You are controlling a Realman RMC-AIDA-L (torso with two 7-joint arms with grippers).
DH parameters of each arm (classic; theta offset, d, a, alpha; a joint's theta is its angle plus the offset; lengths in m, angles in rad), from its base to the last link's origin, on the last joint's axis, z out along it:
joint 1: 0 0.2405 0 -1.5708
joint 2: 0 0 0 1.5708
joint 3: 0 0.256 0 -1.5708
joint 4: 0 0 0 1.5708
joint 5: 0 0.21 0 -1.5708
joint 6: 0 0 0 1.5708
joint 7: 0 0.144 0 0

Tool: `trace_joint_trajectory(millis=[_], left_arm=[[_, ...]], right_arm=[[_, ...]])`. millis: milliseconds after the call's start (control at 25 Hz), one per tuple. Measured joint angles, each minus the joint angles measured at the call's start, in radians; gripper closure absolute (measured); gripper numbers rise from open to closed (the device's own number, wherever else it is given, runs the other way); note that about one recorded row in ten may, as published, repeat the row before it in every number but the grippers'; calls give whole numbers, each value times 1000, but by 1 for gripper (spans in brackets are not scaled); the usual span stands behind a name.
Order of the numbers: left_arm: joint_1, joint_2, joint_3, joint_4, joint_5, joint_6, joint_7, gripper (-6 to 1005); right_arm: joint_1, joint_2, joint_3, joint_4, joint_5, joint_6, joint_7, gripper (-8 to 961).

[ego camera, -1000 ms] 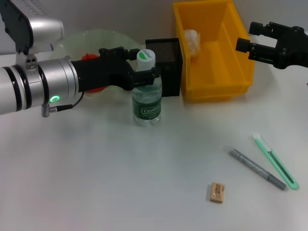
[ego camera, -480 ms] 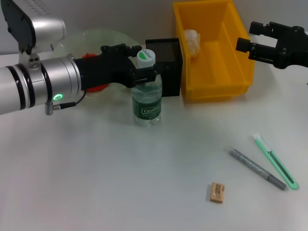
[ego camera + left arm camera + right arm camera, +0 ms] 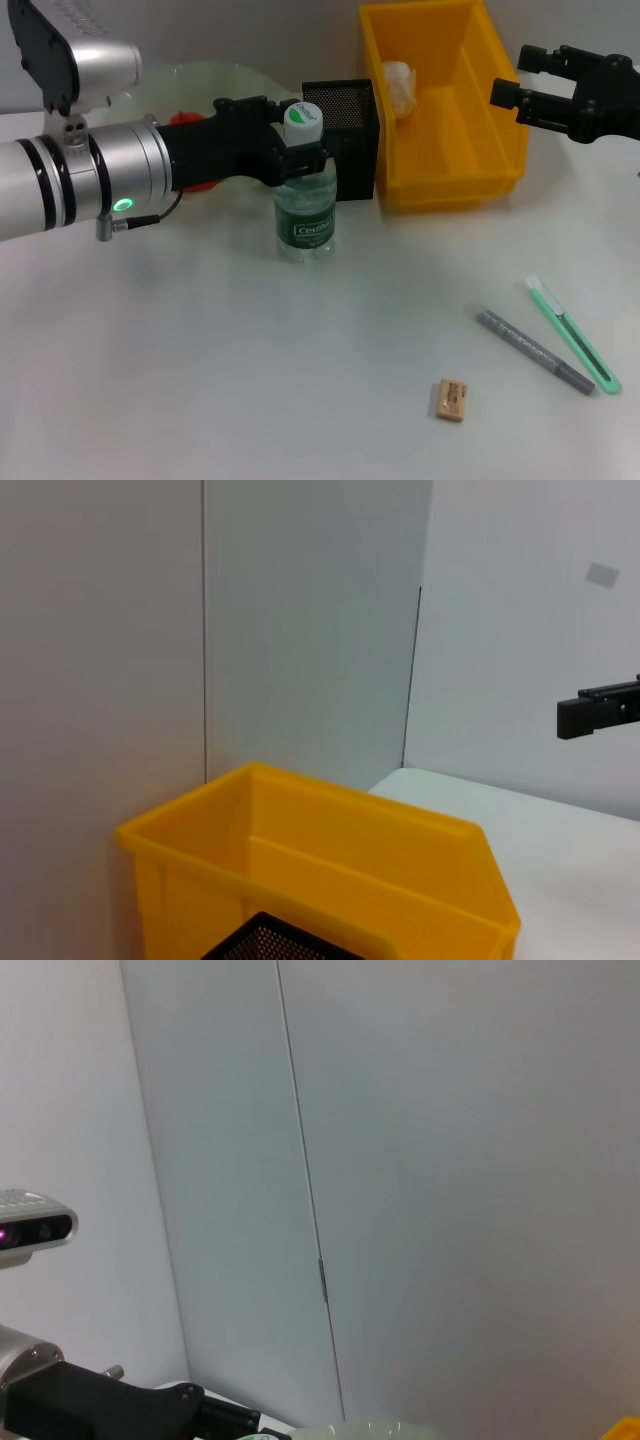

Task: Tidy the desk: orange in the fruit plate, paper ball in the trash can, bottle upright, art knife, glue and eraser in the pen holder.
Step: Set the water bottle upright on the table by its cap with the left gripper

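Bottle (image 3: 306,195) upright by pen holder (image 3: 345,140); I see left gripper (image 3: 296,150), arm reaching in level, open round its neck; right gripper (image 3: 520,80) parked open beside trash can (image 3: 445,160)

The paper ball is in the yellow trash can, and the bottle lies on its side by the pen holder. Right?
Not quite. In the head view the bottle stands upright, with the left gripper at its neck. The paper ball is in the trash can, beside the pen holder.
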Motion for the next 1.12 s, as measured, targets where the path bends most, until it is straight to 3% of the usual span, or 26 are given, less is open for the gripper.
trace_joint_trajectory(millis=[360, 400, 640, 1120], left_arm=[[1, -2, 4, -1, -2, 2, 15, 328], [1, -3, 5, -3, -13, 1, 27, 431], [-5, -1, 7, -35, -72, 5, 73, 507], [-9, 0, -2, -52, -75, 7, 75, 556]], right_arm=[[0, 0, 0, 2, 0, 8, 0, 248], [0, 0, 0, 2, 0, 10, -1, 248], [0, 0, 0, 3, 0, 11, -2, 248], [3, 0, -1, 3, -2, 11, -2, 248]])
